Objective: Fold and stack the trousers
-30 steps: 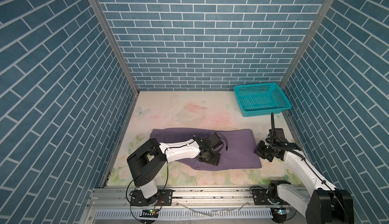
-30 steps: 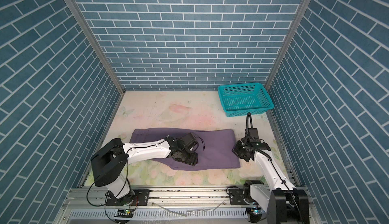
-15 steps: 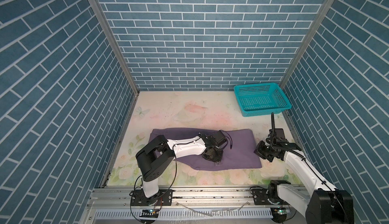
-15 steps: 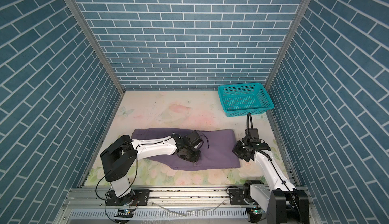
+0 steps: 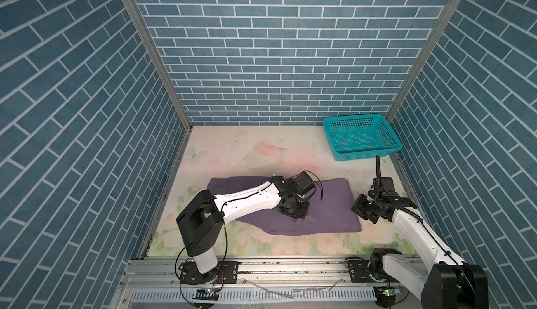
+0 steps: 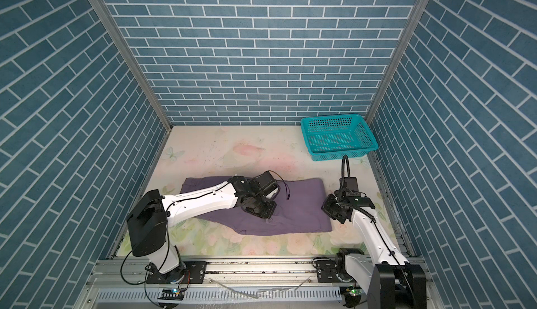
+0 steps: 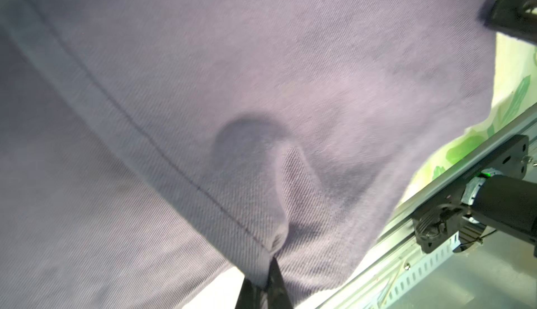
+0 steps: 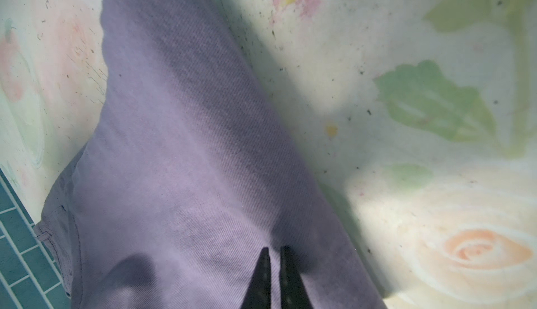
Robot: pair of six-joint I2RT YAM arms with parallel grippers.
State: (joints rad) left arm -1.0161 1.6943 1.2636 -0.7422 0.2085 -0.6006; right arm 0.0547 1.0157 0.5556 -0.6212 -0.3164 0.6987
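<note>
- Lying across the near half of the floral bench (image 5: 247, 147), the trousers (image 5: 328, 206) form a long, flat purple band running left to right. They are well apart from the teal basket (image 5: 363, 153) in the far right corner.
- The white left arm (image 5: 250, 203) stretches over the left half of the band and hides much of the cloth there. A thin black cable (image 5: 318, 187) loops above the cloth beside its wrist.
- The left pincer (image 5: 298, 217) is raised over the middle of the band, close to its near edge. In the left wrist view its fingertips (image 7: 277, 284) are clamped tight on a raised ridge of cloth beside a stitched seam (image 7: 145, 136).
- The right pincer (image 5: 355, 208) sits at the right end of the trousers. In the right wrist view its dark, tapered fingertips (image 8: 261, 275) stand almost together against the cloth. Whether any cloth is pinched between them cannot be made out.
- The cloth is matte twill with fine diagonal ribs. The basket is perforated plastic with a flared rim. The bench print shows pale roses and leaves, speckled with dark marks.
- Blue brick-pattern walls (image 5: 276, 60) close in the left, far and right sides, and a metal rail (image 5: 290, 267) runs along the near edge.
</note>
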